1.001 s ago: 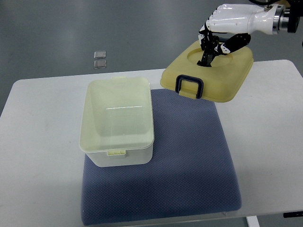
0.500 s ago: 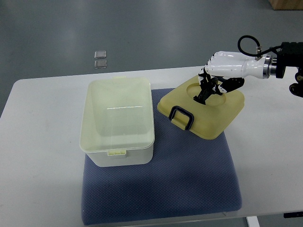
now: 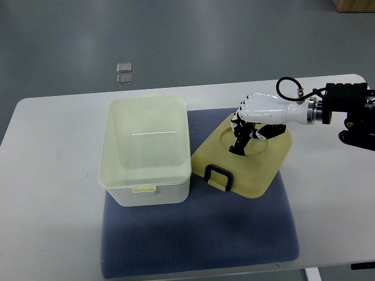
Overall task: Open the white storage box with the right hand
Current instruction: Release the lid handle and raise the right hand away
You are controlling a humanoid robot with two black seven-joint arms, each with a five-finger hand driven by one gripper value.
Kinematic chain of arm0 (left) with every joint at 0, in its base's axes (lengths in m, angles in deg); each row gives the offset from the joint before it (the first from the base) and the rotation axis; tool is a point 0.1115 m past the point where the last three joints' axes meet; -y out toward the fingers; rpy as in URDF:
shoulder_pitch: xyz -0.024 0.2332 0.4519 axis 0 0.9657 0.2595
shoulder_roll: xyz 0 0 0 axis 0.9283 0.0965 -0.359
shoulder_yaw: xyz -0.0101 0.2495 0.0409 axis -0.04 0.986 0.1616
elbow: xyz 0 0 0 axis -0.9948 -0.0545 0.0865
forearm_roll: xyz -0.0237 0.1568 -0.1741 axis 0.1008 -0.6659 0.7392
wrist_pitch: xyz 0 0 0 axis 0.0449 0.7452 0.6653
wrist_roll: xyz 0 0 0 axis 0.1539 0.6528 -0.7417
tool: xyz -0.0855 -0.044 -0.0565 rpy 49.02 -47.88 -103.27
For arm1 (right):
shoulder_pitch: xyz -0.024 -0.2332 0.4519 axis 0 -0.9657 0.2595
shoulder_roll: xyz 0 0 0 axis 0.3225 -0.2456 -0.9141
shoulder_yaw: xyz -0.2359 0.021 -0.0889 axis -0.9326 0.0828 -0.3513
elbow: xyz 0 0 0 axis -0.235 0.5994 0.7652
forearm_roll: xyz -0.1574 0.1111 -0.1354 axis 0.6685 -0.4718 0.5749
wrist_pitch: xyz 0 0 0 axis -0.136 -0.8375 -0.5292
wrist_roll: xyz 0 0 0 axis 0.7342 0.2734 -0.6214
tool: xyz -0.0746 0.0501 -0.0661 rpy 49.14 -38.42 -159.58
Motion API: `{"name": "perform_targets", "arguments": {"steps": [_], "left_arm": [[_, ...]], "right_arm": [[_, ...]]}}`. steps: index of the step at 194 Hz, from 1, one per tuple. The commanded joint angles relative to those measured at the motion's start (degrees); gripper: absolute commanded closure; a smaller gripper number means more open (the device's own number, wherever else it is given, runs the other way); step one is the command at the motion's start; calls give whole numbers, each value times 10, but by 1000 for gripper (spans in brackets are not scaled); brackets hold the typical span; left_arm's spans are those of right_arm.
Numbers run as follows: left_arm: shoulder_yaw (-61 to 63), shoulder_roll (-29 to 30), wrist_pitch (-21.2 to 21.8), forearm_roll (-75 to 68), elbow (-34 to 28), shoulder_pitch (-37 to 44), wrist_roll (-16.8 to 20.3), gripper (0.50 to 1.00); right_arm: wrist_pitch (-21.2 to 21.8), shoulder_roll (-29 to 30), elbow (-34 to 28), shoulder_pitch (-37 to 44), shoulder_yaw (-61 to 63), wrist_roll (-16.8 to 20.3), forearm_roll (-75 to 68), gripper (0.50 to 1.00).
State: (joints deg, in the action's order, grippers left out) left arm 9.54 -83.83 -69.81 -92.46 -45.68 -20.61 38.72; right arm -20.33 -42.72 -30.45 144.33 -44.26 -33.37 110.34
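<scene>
Blue-grey mat point(image 3: 234, 234), nearest, spread across the white table point(image 3: 53, 193). On its left part: white storage box point(image 3: 146, 151), open-topped, long axis running near to far. Just right of the box, lid point(image 3: 245, 161) held tilted just above the mat, black handle point(image 3: 220, 176) at its near-left end, long axis slanting far-right. Right hand point(image 3: 253, 120), its arm entering from the right, fingers curled into the lid's recess, gripping the lid. Two small clear squares point(image 3: 123, 73) on the floor beyond.
</scene>
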Motion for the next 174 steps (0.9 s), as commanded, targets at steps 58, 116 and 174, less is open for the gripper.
{"name": "perform_targets", "arguments": {"steps": [58,116,174], "left_arm": [[0,0,0,0,-1,-1,0,500],[0,0,0,0,-1,-1,0,500],[0,0,0,-1,0,-1,0,500]], "right_arm": [[-4,-7,2,-6,6,0,-2,568],[84,-48,5,66,37,0,-68,568],[267,-49,22,9,297,72,-427,568]]}}
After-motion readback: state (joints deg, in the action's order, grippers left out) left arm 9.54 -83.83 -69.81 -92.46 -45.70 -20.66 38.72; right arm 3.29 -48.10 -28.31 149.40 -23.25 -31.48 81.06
